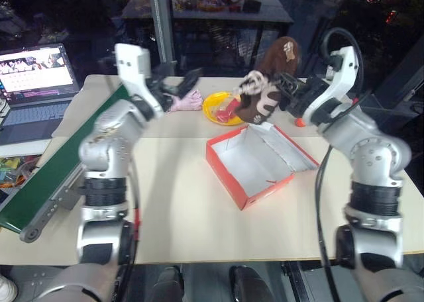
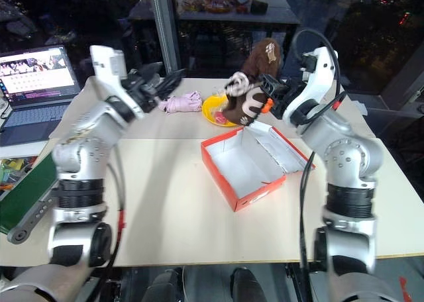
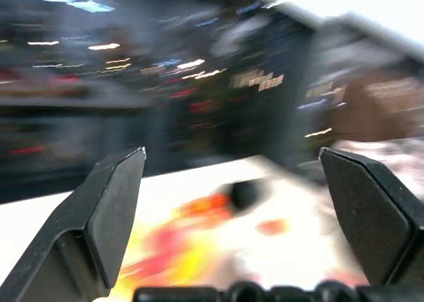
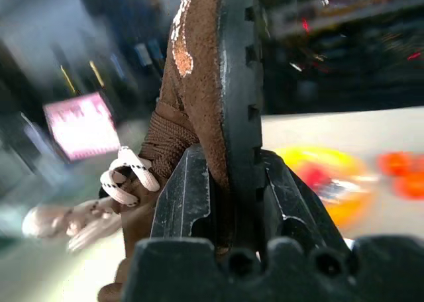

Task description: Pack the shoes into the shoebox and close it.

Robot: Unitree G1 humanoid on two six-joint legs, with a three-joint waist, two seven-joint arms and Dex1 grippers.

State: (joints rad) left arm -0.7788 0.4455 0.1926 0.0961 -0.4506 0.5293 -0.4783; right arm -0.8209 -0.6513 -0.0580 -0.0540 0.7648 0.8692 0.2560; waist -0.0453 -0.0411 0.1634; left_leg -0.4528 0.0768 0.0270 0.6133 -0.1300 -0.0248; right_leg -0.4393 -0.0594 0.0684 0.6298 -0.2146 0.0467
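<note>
My right gripper [image 1: 281, 94] is shut on the dark brown shoes [image 1: 260, 103], gripping one by its sole edge [image 4: 232, 83]. They hang in the air over the far edge of the shoebox, pale laces [image 4: 126, 176] dangling, with a second brown shoe [image 1: 281, 53] sticking up behind. The red-orange shoebox [image 1: 246, 195] lies open on the table, white inside, its lid [image 1: 295, 150] folded out to the right. My left gripper [image 1: 184, 85] is open and holds nothing, raised to the left of the shoes above the table's far side.
A yellow bowl [image 1: 217, 107] with red things in it stands behind the box, a pale pink cloth bundle [image 1: 187, 102] left of it. A small orange thing [image 1: 299, 122] lies by the lid. A laptop [image 1: 36, 83] and a green belt conveyor [image 1: 56, 166] are at the left.
</note>
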